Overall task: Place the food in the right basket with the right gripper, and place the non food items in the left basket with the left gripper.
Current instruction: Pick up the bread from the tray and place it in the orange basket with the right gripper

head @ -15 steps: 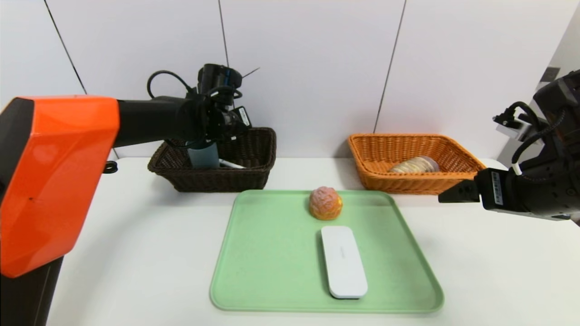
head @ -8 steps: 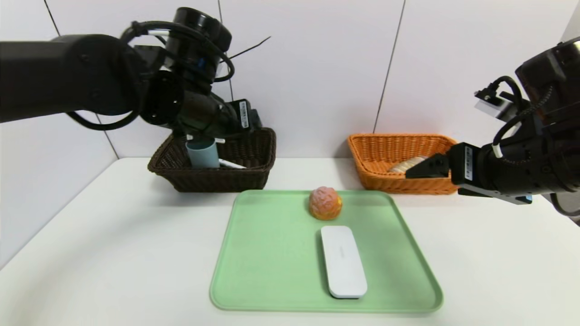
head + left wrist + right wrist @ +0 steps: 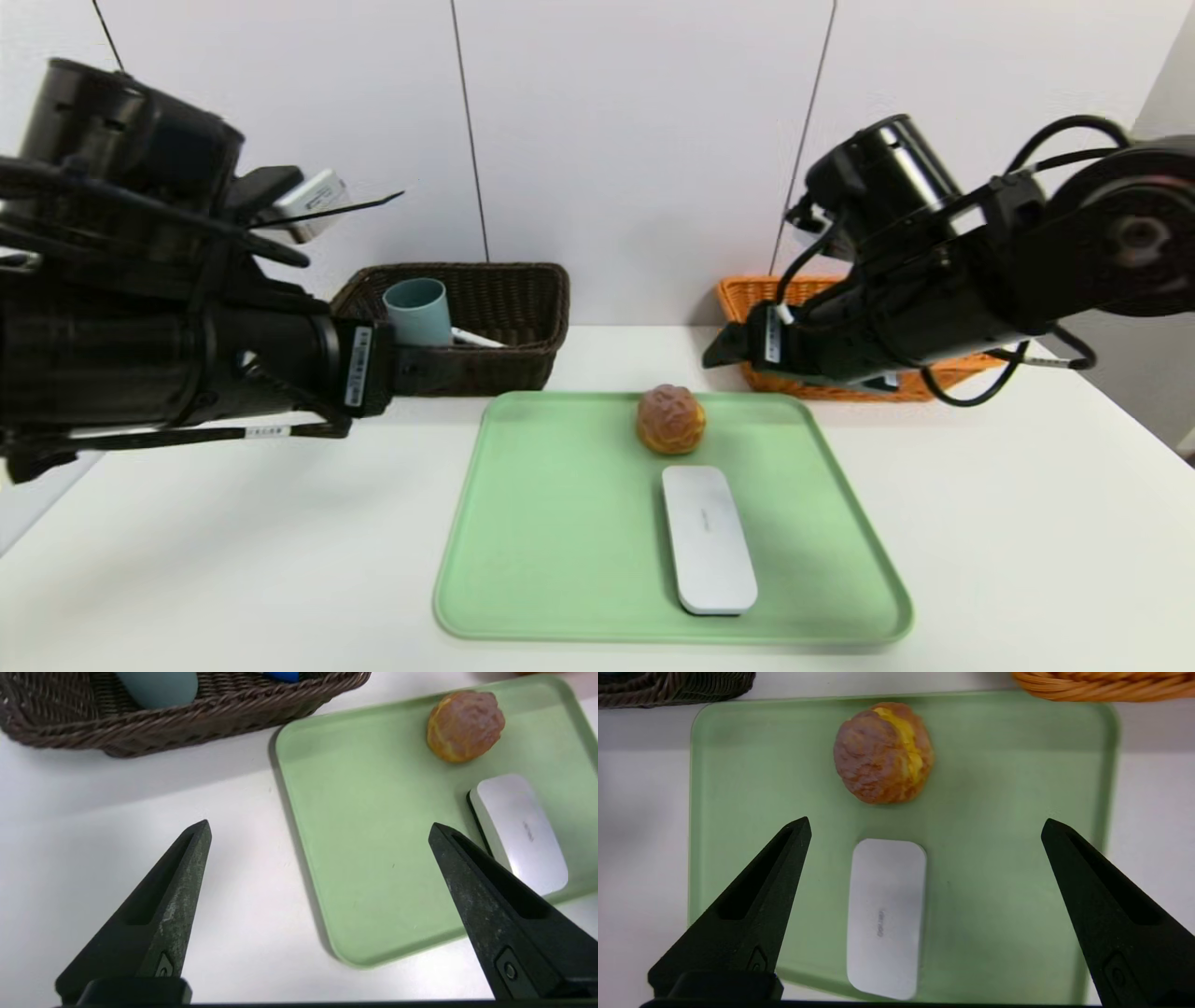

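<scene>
A round orange-pink bun and a flat white case lie on the green tray. The grey-blue cup stands in the dark brown left basket, with the white marker beside it. My left gripper is open and empty, well above the table in front of that basket, near the tray's left edge. My right gripper is open and empty above the tray, with the bun just ahead of it and the case below. My right arm hides most of the orange right basket. The bread loaf is hidden.
The tray lies mid-table, with the two baskets behind it against the white wall. In the head view my left arm fills the left side and my right arm reaches in from the right. The table's right edge is close.
My left gripper opened wider, left the cup standing in the brown basket and drew back toward the front left. My right arm swung left from the table's right side to over the tray.
</scene>
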